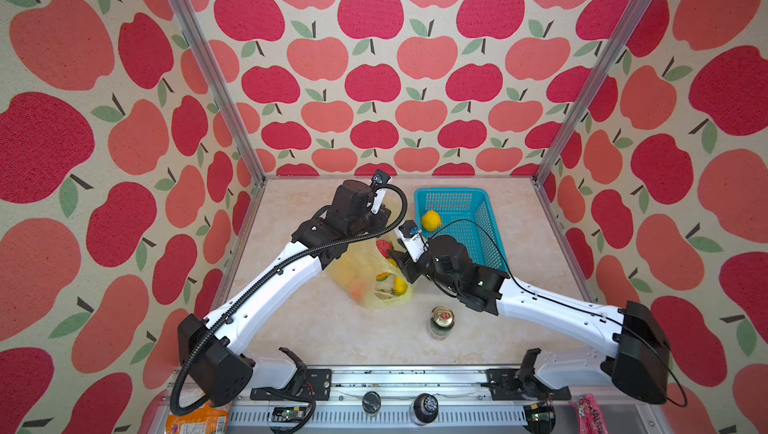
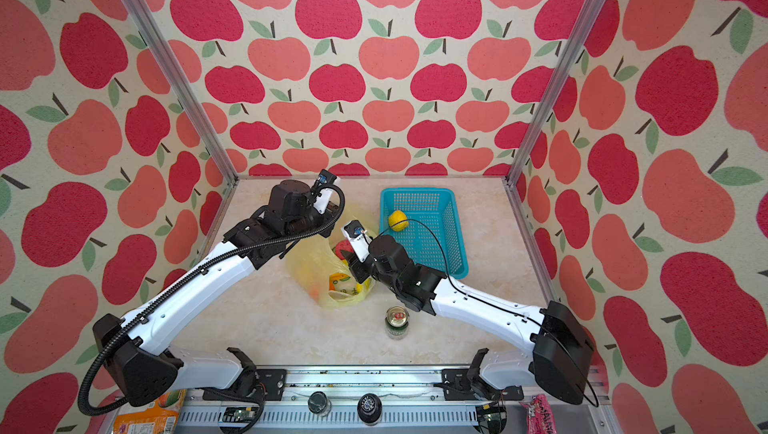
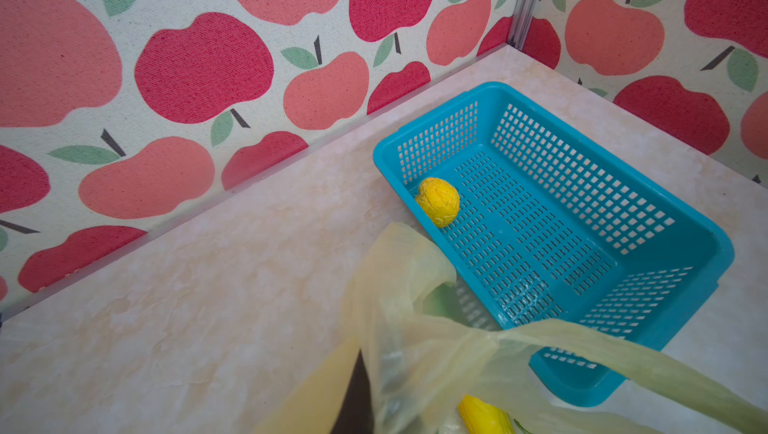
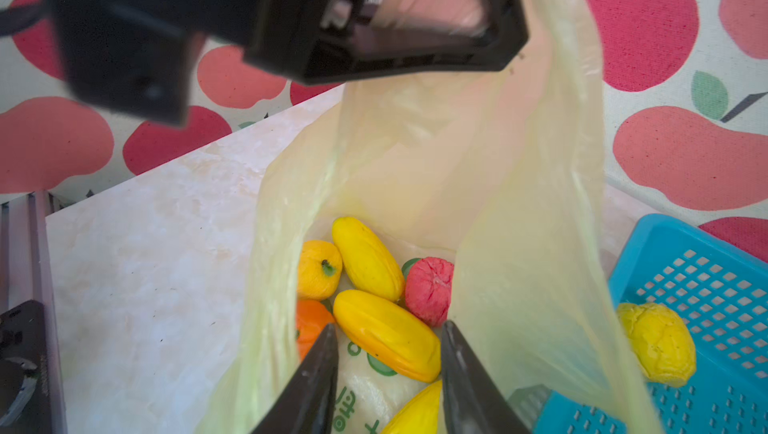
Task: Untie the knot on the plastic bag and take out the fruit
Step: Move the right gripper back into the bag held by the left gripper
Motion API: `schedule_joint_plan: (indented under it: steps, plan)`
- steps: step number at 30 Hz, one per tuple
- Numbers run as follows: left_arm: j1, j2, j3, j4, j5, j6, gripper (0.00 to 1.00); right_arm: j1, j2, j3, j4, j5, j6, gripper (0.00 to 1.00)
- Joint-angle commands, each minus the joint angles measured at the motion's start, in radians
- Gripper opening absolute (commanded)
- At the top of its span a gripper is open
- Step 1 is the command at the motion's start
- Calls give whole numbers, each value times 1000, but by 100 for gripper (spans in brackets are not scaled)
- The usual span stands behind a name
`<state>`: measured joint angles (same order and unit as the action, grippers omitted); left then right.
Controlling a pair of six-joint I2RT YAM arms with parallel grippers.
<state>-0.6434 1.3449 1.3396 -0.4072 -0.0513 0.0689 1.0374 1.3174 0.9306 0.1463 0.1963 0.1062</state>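
The fruit (image 4: 365, 261), small crinkled pieces in yellow, orange and pink-red, lies at the bottom of the thin translucent pale-yellow plastic bag (image 4: 478, 162), straight ahead of the right gripper (image 4: 388, 325). Its black jaws stand apart inside the bag's mouth, flanking a long yellow-orange piece (image 4: 386, 340) whose long axis slants across the gap; I cannot tell whether they touch it. Beyond, the left gripper (image 4: 395, 53), pressed together on the film, lifts the mouth. The turquoise perforated basket (image 4: 648, 232) alongside holds a lemon (image 4: 656, 344).
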Motion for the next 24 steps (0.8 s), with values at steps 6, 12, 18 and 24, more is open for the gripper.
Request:
schedule_joint_plan:
  steps: [6, 12, 18, 24]
  plan:
    - [-1, -11, 2, 19, 17, -9, 0, -80, -26, -16, 44, -129, 67, 45]
    - [-1, -17, -4, 24, 11, -9, 0, -38, 142, 114, -56, -107, 28, 36]
    - [-2, -14, -3, 26, 11, -9, 0, 58, 264, 175, -45, -33, -22, 36]
    - [-3, -21, -7, 28, 15, -9, 0, 62, 351, 141, 35, -59, 50, 40]
